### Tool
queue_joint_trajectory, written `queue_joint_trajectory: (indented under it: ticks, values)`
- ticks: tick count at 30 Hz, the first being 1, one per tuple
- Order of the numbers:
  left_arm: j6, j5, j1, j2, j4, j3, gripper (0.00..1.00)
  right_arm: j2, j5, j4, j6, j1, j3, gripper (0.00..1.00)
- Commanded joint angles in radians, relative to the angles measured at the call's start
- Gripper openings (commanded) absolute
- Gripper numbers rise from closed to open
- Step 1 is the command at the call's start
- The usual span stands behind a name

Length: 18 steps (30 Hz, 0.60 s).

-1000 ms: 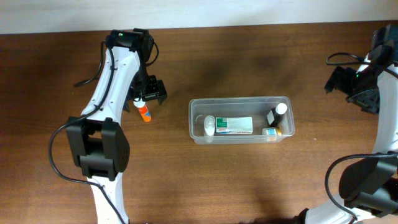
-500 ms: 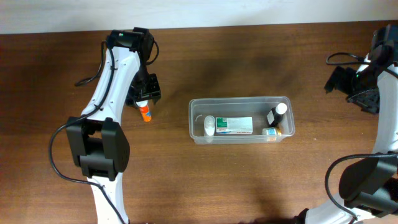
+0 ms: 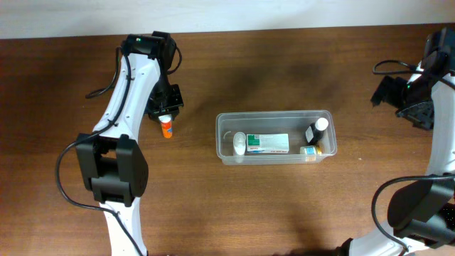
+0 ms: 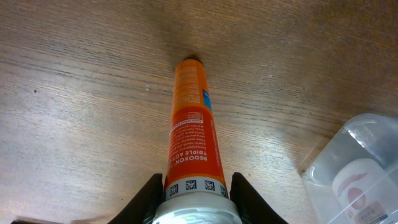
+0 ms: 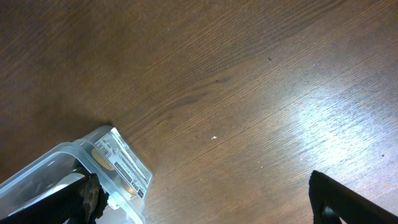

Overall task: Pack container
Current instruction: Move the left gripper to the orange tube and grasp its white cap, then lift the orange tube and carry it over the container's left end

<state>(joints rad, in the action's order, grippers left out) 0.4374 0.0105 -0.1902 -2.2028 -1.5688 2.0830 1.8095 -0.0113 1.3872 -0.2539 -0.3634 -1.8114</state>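
An orange tube (image 3: 166, 129) with a white cap stands on the wooden table, left of the container (image 3: 274, 114). My left gripper (image 3: 164, 116) is shut on the tube's cap end. In the left wrist view both black fingers press the tube (image 4: 193, 124) at its coded band, with the gripper (image 4: 194, 190) at the bottom edge. The clear tub holds a white bottle (image 3: 239, 144), a green-and-white box (image 3: 268, 143) and a dark bottle with a white cap (image 3: 317, 130). My right gripper (image 3: 411, 98) hovers open at the far right, empty, its fingertips wide apart (image 5: 204, 186).
A corner of the container (image 4: 364, 158) shows at the right of the left wrist view, and its labelled end (image 5: 118, 162) at the lower left of the right wrist view. A black cable (image 3: 96, 91) trails left of the left arm.
My left gripper has gone from open to shut on the orange tube's cap end. The tube has shifted slightly. The right arm has not moved.
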Motion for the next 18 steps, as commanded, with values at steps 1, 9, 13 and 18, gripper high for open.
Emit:
queue_joint_trajectory:
  ticks: [1,9,13,18]
  values:
    - [-0.006,-0.004,0.003,0.006,0.001,-0.008,0.25,0.005,-0.008,0.0,-0.002,-0.004,0.002,0.98]
    - [-0.015,-0.005,0.003,0.006,-0.066,0.089,0.21,0.005,-0.008,0.0,-0.002,-0.004,0.002,0.98]
    - [-0.077,-0.059,0.002,0.012,-0.119,0.239,0.21,0.005,-0.008,0.0,-0.002,-0.004,0.002,0.98]
    - [-0.099,-0.187,-0.034,0.087,-0.119,0.36,0.21,0.005,-0.008,0.0,-0.002,-0.004,0.002,0.98]
